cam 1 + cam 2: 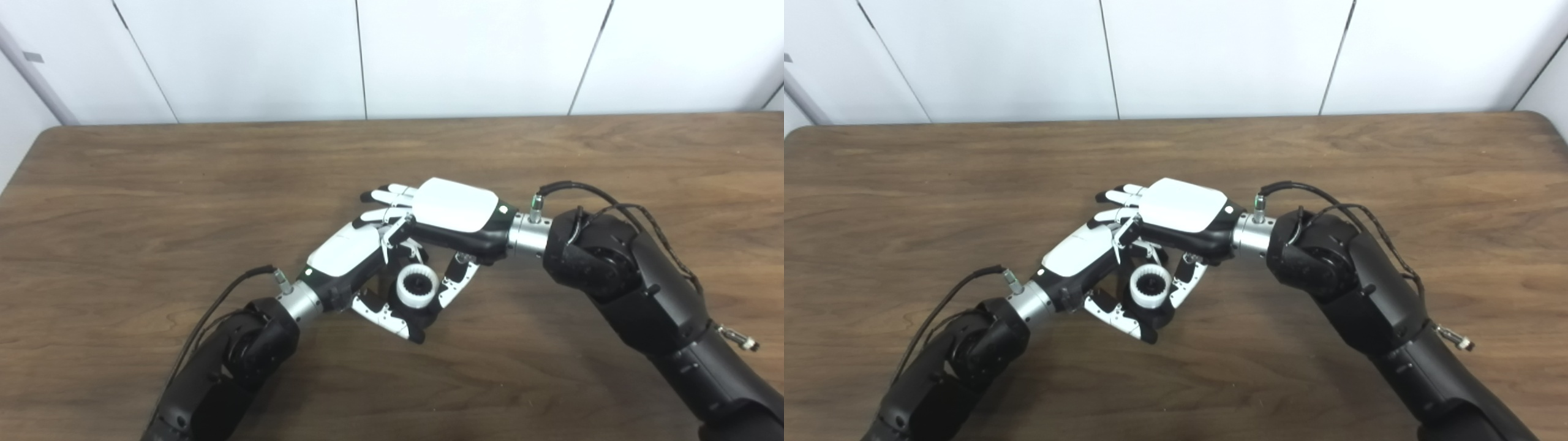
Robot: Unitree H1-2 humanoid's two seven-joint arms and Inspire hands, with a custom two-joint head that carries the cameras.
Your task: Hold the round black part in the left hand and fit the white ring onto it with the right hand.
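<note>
The white ring [418,286] sits around the round black part [419,285], whose dark toothed centre shows inside it. My left hand [346,252] is shut on the black part, with its thumb [386,317] curled under it just above the table. My right hand [454,208] lies palm down over the left hand's fingers, its own fingers [387,197] stretched out flat to the left. The right thumb [456,283] hangs down beside the ring's right side, close to it or touching. The lower body of the black part is hidden by the ring and fingers.
The brown wooden table [184,184] spreads out on all sides of the hands. White wall panels [465,55] stand behind its far edge. Both black forearms come in from the bottom, the right forearm [643,294] with a looped cable.
</note>
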